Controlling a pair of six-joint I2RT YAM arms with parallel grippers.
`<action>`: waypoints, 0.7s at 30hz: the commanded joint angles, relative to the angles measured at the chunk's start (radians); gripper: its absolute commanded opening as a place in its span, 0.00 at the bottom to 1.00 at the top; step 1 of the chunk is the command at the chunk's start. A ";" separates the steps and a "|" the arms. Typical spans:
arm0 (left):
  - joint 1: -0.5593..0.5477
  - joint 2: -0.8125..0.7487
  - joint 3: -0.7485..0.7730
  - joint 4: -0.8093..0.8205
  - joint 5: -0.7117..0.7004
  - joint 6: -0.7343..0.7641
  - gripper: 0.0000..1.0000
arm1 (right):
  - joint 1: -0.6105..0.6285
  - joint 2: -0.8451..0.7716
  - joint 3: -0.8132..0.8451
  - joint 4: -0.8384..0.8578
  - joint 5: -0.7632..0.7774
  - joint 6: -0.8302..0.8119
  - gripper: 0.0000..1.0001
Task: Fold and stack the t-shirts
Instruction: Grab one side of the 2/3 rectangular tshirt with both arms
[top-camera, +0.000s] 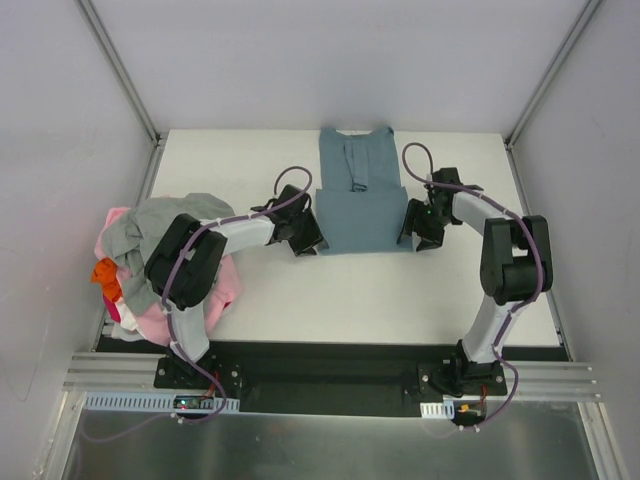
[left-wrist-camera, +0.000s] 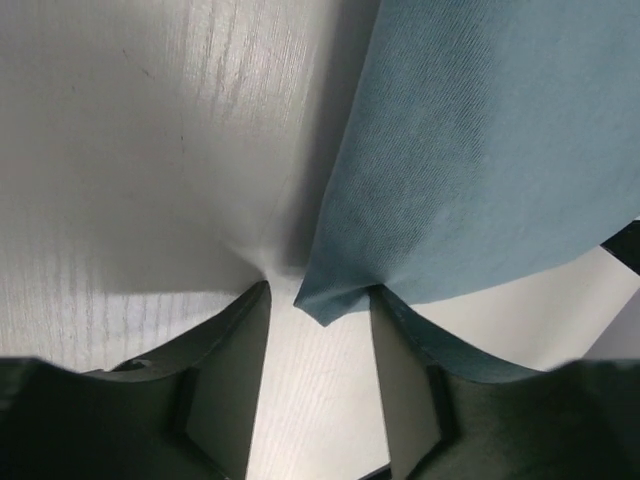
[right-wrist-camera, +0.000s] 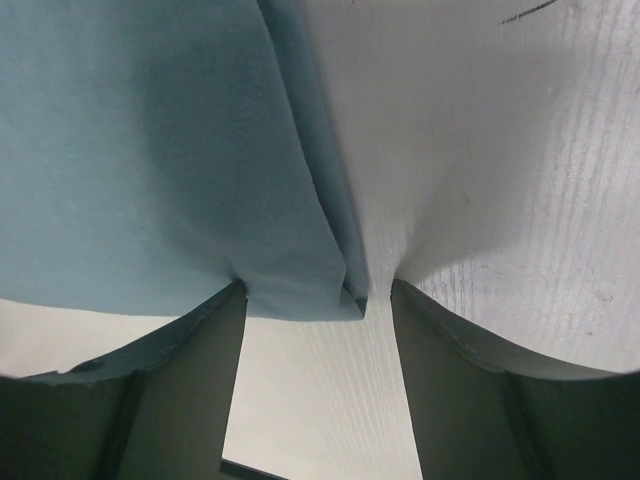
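Here, the left end effector (left-wrist-camera: 320, 288) and right end effector (right-wrist-camera: 318, 286) stand wide, each straddling a blue t-shirt (left-wrist-camera: 470, 150) corner, unclamped.

The right gripper (right-wrist-camera: 318, 290) stands with its jaws apart over the white table (right-wrist-camera: 490, 150). A layered corner of the blue t-shirt (right-wrist-camera: 150, 150) lies flat between them

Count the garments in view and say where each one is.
4 distinguishable: a blue t-shirt lying flat on the table; a grey garment, pink garment and orange garment heaped at its left edge. More may be hidden underneath.
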 joint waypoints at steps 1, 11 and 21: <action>0.016 0.032 0.027 0.008 -0.014 0.032 0.40 | -0.003 -0.005 0.010 0.008 0.000 0.011 0.62; 0.016 0.003 -0.048 -0.007 0.000 0.015 0.00 | 0.000 -0.020 -0.047 0.002 -0.003 0.006 0.06; 0.004 -0.284 -0.330 -0.104 -0.023 0.022 0.00 | 0.049 -0.248 -0.341 0.031 -0.008 0.046 0.01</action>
